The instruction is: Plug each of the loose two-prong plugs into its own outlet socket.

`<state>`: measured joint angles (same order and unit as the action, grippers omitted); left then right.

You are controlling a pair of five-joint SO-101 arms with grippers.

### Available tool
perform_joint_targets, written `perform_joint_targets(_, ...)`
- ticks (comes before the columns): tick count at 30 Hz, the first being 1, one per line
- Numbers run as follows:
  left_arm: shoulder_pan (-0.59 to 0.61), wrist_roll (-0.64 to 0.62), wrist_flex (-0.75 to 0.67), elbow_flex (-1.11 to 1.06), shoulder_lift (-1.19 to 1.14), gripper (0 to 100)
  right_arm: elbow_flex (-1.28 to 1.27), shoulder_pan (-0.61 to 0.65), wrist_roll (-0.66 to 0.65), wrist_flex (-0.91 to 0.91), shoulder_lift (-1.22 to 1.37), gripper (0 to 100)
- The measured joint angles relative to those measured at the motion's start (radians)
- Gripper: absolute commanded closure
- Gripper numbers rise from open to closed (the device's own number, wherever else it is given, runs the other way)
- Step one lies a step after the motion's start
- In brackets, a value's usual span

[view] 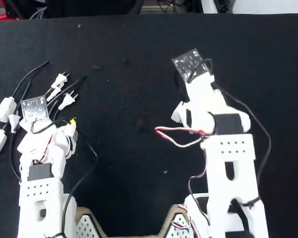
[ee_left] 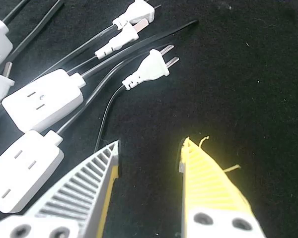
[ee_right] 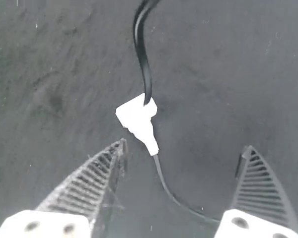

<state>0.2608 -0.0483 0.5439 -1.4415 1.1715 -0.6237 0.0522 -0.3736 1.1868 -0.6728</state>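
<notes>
We note left tool [ee_left: 151, 148] fairly wide above black bench [ee_left: 258, 74], near loose white two-prong plug [ee_left: 148, 70], white outlet sockets [ee_left: 42, 99] beside; right tool [ee_right: 186, 146] wide over white corded connector [ee_right: 138, 119].

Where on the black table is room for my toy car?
The bare middle of the table, between the two arms, is free, and so is the side right of the right arm. The corner by the left arm is crowded with plugs, sockets and cords.
</notes>
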Motion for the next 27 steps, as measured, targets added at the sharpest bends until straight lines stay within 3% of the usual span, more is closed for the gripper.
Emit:
perform_joint_targets(4, 0.000, 0.000, 0.000, 0.000, 0.000, 80, -0.127, 0.002, 0.002, -0.081, -0.014, 65.8)
perform_joint_targets(14, 0.000, 0.000, 0.000, 0.000, 0.000, 80, -0.634, 0.003, 0.002, -0.704, -0.015, 65.9)
perform_joint_targets(20, 0.000, 0.000, 0.000, 0.000, 0.000, 80, -0.655, 0.003, 0.002, -0.802, 0.034, 65.9)
perform_joint_targets(27, 0.000, 0.000, 0.000, 0.000, 0.000, 80, -0.499, 0.000, 0.003, -0.847, 0.353, 65.9)
